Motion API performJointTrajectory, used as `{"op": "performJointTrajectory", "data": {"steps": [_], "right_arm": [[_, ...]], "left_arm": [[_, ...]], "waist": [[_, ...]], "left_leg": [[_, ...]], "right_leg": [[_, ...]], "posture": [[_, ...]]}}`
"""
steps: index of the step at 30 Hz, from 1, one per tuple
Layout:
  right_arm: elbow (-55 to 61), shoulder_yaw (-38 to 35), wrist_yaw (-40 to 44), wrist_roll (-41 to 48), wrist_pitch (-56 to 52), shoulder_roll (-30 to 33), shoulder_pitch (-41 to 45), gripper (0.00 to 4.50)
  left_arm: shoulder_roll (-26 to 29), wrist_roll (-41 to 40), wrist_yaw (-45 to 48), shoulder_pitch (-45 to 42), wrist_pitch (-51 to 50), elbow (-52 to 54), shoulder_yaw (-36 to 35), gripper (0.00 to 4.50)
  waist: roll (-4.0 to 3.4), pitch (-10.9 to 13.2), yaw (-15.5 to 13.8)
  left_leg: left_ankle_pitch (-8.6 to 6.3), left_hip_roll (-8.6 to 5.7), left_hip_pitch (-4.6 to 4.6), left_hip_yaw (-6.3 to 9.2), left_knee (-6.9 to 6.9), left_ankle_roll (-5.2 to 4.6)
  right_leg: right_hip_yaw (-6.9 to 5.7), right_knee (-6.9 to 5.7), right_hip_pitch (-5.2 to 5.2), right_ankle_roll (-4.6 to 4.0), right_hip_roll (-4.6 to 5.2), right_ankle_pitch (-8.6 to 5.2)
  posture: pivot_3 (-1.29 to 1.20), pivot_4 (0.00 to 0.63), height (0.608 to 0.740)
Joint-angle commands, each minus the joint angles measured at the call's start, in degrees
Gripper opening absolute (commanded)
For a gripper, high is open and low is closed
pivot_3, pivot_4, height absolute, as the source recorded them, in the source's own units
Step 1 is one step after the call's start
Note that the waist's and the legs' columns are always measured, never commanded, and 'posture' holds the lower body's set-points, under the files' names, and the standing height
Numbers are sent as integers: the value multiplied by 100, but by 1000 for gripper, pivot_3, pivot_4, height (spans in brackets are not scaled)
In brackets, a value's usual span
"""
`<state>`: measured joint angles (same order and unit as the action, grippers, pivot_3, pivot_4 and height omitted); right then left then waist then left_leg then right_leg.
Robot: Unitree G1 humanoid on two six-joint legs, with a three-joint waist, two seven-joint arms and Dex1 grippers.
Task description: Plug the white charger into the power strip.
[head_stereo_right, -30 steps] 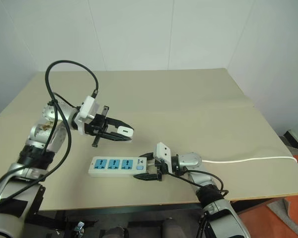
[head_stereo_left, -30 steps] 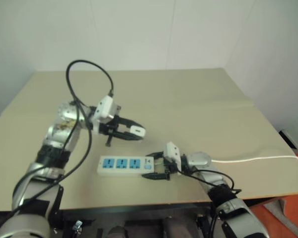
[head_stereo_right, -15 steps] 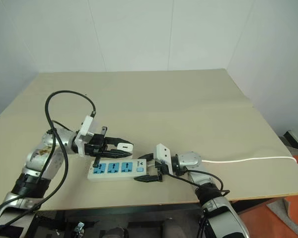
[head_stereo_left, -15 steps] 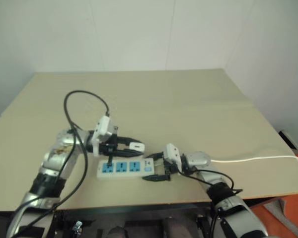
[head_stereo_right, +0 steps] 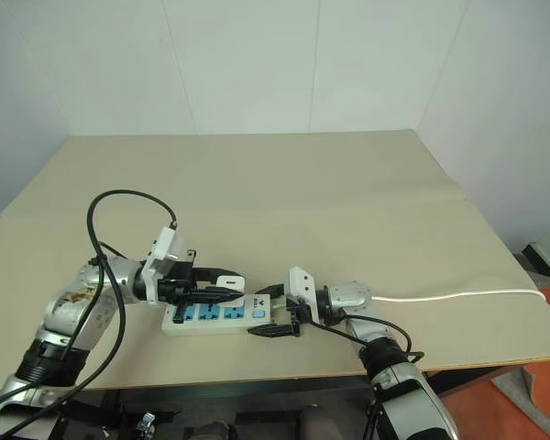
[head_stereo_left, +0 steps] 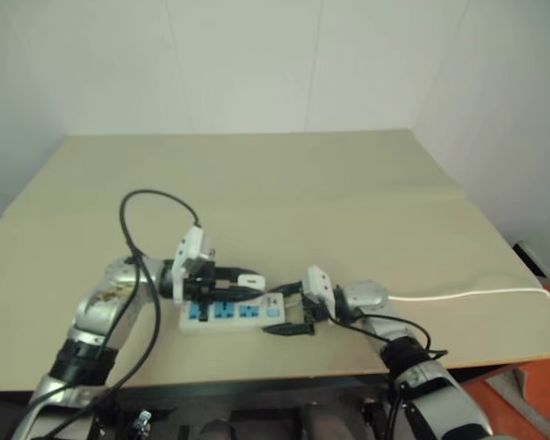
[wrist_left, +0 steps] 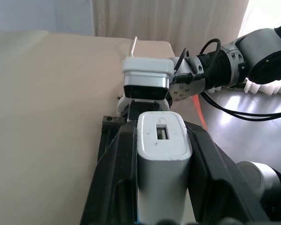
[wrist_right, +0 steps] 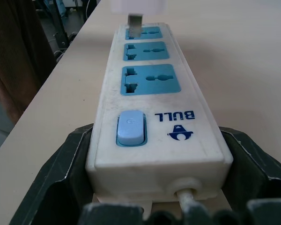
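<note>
A: The power strip (head_stereo_right: pixel 213 313) is seen lying flat on the tan table (head_stereo_right: pixel 348 202), close to the table's near edge, its three blue sockets facing up.

B: And its switch end is gripped by the right gripper (head_stereo_right: pixel 277 312). One black finger is laid along each long side of the strip, so the jaws are pinched on the strip itself. In the right wrist view the blue switch (wrist_right: pixel 130 128) is found nearest that gripper, with the thin white cord (head_stereo_right: pixel 458 295) led away from the same end, across the table towards its right edge.

A: Now the white charger (wrist_left: pixel 163 140). It is clamped between the black fingers of the left gripper (head_stereo_right: pixel 229 284), jaws squeezed against its two sides.

B: Held just above the strip, over the socket nearest the switch. In the right wrist view a metal prong (wrist_right: pixel 134 24) is seen hanging from the charger's underside, in front of the far socket (wrist_right: pixel 142 33).

A: Whether the prong tip is already inside the slot cannot be told.

B: A black cable (head_stereo_right: pixel 119 211) is looped above the left arm, beyond the strip.
</note>
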<state>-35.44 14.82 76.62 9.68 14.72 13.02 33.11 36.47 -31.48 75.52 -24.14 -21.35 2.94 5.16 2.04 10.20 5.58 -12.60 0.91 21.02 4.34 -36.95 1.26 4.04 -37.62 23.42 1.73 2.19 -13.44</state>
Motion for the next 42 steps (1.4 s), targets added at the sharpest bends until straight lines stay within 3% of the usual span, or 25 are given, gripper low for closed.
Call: {"op": "performJointTrajectory", "data": {"steps": [1,24,35,42], "right_arm": [[-85,65,-52,-110,16,-41,-31,3428],[-43,33,-135,-119,-62,-9,-16,3428],[-17,18,-154,-102,-91,-1,-24,3428],[4,9,-159,-102,-109,11,-38,3428]], "left_arm": [[-2,98,34,80,149,-32,-29,1025],[-353,536,107,84,670,-630,164,1025],[-157,725,345,167,738,-807,298,1025],[250,882,508,521,823,-893,316,1025]], "waist": [[0,0,-1],[1,-1,-6],[2,-1,4],[3,-3,35]], "left_leg": [[0,0,0,0,0,0],[0,0,-23,0,8,0],[-1,4,-25,-1,14,1],[-2,13,-38,-3,28,3]], "right_leg": [[-1,0,0,0,0,0],[0,13,-27,2,0,-1],[0,17,-26,1,-3,-2],[4,19,-29,-6,-13,-7]], "posture": [[0,150,740],[0,150,740],[0,150,740],[0,150,740]]}}
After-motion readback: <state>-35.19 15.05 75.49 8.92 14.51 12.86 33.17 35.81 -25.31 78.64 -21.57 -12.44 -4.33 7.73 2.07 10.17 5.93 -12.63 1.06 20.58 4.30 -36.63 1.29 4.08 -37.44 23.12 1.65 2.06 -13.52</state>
